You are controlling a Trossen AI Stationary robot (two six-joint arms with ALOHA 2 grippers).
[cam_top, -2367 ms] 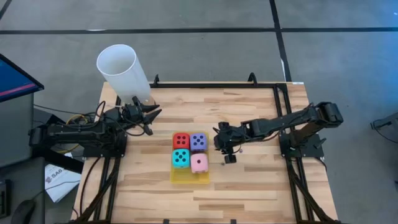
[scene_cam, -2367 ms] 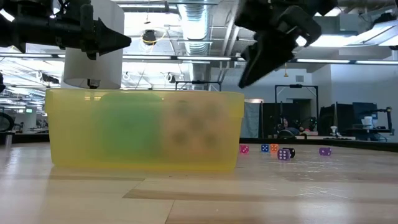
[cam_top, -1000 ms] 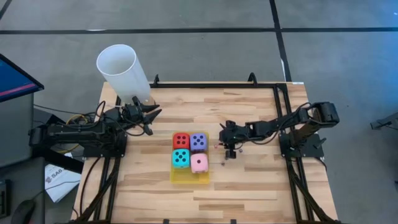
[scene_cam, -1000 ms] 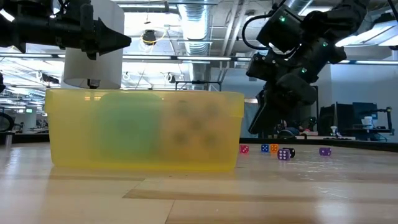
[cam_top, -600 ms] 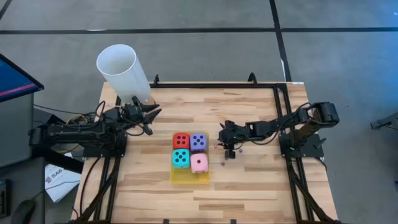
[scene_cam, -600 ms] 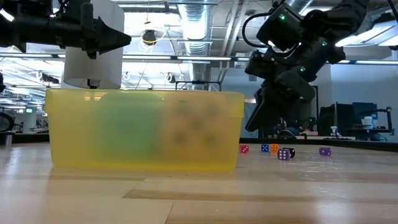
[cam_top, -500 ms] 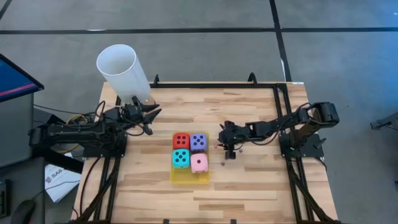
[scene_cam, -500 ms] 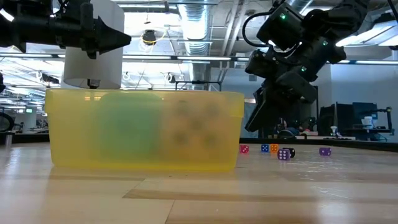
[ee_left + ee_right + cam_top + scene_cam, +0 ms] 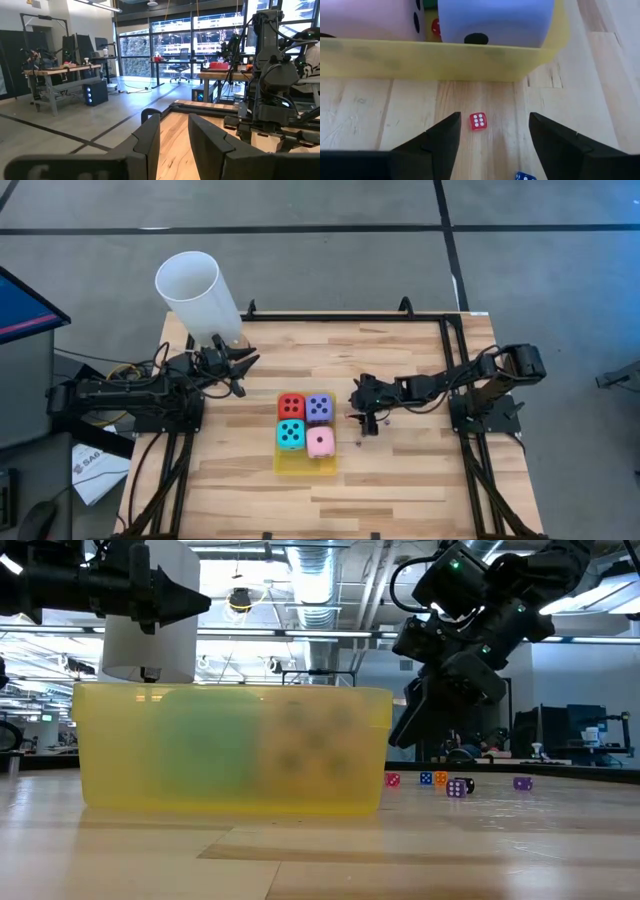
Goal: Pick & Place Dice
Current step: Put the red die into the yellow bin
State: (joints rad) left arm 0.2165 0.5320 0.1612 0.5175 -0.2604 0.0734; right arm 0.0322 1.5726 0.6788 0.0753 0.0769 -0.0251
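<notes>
Four big dice, red (image 9: 291,406), purple (image 9: 319,407), cyan (image 9: 290,434) and pink (image 9: 320,442), sit in the yellow tray (image 9: 303,468) at mid-table. Several tiny dice lie on the wood to the tray's right (image 9: 457,787). My right gripper (image 9: 493,125) stands open just right of the tray, slanting down. A tiny red die (image 9: 478,121) lies on the table between its fingers, apart from both. A tiny blue die (image 9: 524,176) lies nearer the wrist. My left gripper (image 9: 244,370) waits mostly shut at the far left, beside the white cup (image 9: 197,295).
The tray's yellow wall (image 9: 435,60) stands close in front of my right fingers, with the purple die (image 9: 495,20) and pink die (image 9: 365,20) behind it. The tall white cup stands at the table's far left corner. Bare wood lies toward the near edge.
My right gripper has come down beside the tray and its fingers have spread apart in the low view. The big dice and the tray have not moved.
</notes>
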